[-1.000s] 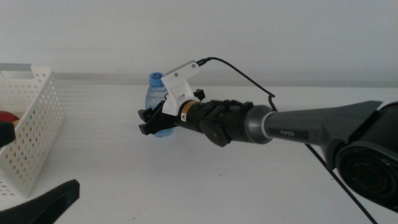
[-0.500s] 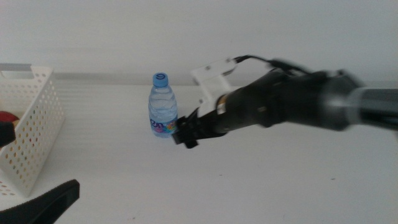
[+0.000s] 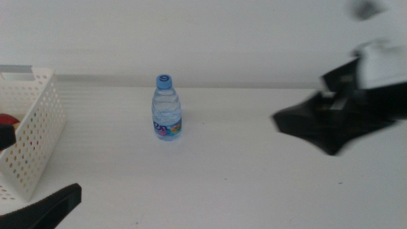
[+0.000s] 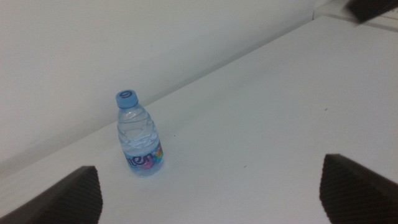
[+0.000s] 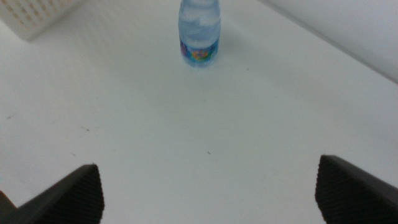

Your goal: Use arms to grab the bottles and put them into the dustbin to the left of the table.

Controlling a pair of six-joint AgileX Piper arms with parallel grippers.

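Clear water bottle stands upright alone on the table, let go by the right gripper, which has pulled back right (blurred), jaws apart and empty. Left gripper waits high, jaws apart. Only part of the dustbin shows at left.
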